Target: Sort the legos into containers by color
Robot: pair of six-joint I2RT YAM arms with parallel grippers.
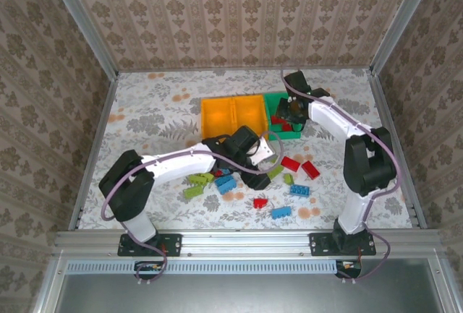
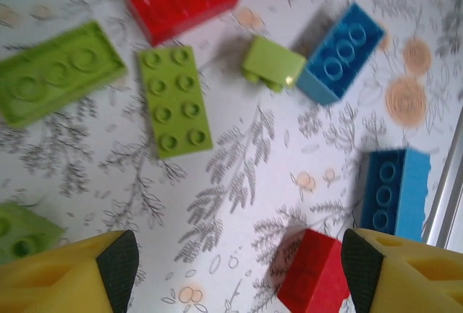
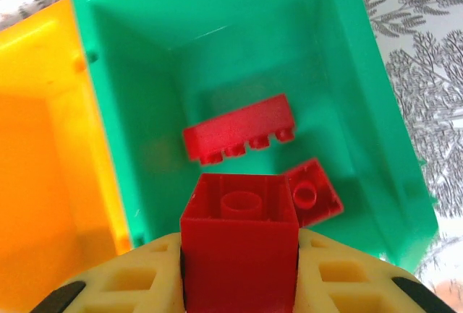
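The right fingers (image 3: 137, 277) are clamped on a red brick (image 3: 239, 248), hollow underside facing the wrist camera, and they hold it right over the green bin (image 3: 383, 110). That makes sense, since two red legos already lie in there: a flat long one (image 3: 239, 136) tipped on its edge and a small one (image 3: 312, 194) by the near wall. So green bin = red pile, apparently. It hangs over the middle of the opening rather than the rim, I'd guess so that it drops clean instead of bouncing into the orange bin (image 3: 43, 147) next door.

The left fingers (image 2: 72, 277) are spread wide with nothing between them but bench (image 2: 253, 183) and the corner of a small red piece (image 2: 315, 273) just inside the right-hand tip. They look pointed down at the loose pile to straddle something — probably that red one, though it's off-centre. Around it are a blue brick (image 2: 394, 190), a lime plate (image 2: 173, 100) and a second blue brick (image 2: 340, 53).

From above, most of the legos are scattered on the bench in front of the two orange bins (image 1: 231, 116) — lots left to sort.
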